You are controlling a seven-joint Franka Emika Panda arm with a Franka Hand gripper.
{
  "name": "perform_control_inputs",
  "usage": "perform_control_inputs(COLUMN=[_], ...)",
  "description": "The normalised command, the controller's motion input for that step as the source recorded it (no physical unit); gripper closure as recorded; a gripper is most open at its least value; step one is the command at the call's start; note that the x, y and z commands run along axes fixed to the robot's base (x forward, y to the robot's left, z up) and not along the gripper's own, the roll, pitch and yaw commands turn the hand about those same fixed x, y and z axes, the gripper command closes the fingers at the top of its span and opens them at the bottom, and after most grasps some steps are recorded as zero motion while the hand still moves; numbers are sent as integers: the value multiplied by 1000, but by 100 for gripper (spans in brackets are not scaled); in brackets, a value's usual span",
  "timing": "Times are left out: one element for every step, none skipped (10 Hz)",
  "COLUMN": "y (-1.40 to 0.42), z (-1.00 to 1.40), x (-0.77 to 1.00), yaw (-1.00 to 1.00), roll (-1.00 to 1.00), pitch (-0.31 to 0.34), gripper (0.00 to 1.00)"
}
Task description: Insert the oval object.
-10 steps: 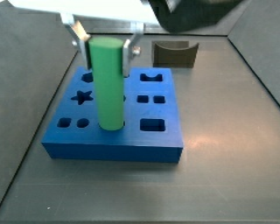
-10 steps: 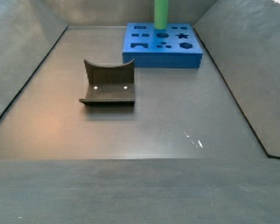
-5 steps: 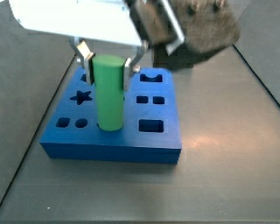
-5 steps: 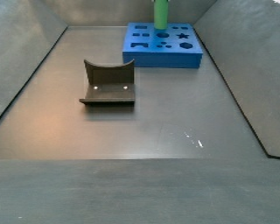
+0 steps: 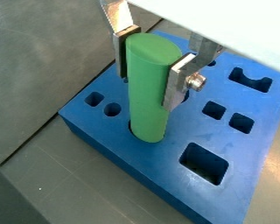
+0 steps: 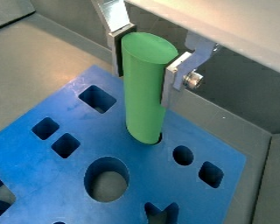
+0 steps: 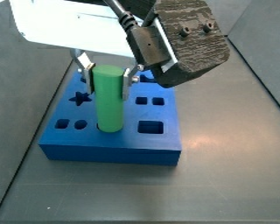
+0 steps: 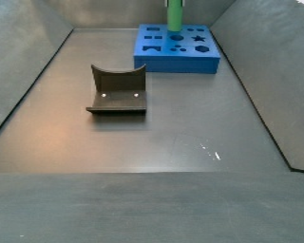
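In wrist views, gripper (image 5: 152, 54) astride oval object (image 5: 150, 87)

even soft light, glare spot on floor (image 8: 208, 150), tool (image 7: 108, 63) housing overexposed, low-resolution blur

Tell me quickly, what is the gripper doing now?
Gripper: shut on the oval object, which stands upright with its lower end in a hole of the blue block.

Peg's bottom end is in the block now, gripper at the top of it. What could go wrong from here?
1. The oval object stands with only its lower end in the blue block's hole; pushing off-axis could jam it.
2. The gripper flanks its top; whether the pads still clamp is unclear. Lifting while clamped could pull it back out.
3. The fingers sit close against the peg, so a sideways retreat might tilt it.
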Motion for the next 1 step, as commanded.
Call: perform_control_inputs(y=[0], z=[0], x=[0], yaw=[0], roll=[0], pitch=[0], gripper=[100])
